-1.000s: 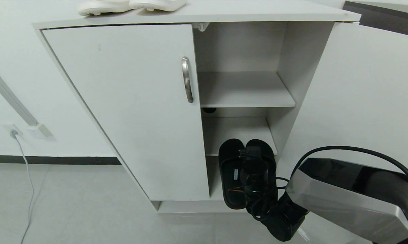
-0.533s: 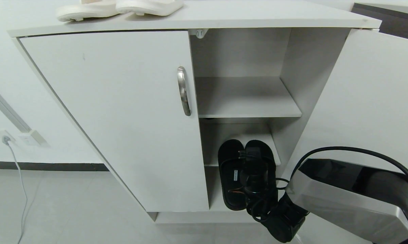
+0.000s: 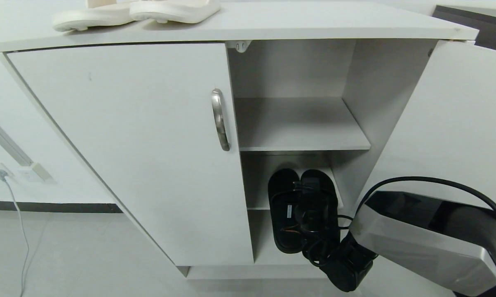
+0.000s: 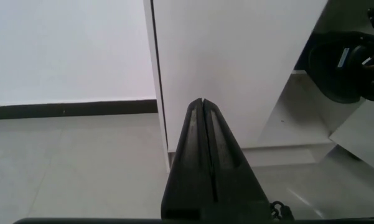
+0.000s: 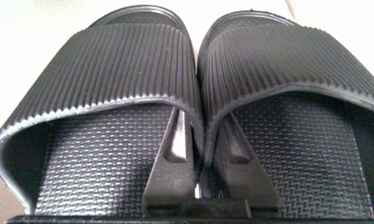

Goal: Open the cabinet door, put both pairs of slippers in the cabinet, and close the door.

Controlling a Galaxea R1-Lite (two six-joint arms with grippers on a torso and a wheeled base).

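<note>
The white cabinet has its left door shut, with a metal handle, and its right door swung open. A pair of black slippers hangs side by side in the open right half, toes over the front edge of the low shelf. My right gripper is shut on the black slippers, its fingers pinching the two inner edges together under the ribbed straps. A pair of white slippers lies on the cabinet top. My left gripper is shut and holds nothing, low by the shut door's bottom corner.
An upper shelf inside the cabinet is bare. Grey tiled floor lies in front, with a wall socket and cable at the left. The open door stands close beside my right arm.
The head camera has moved, so the cabinet sits larger and lower in view. The black slippers in my right gripper now reach farther in over the low shelf.
</note>
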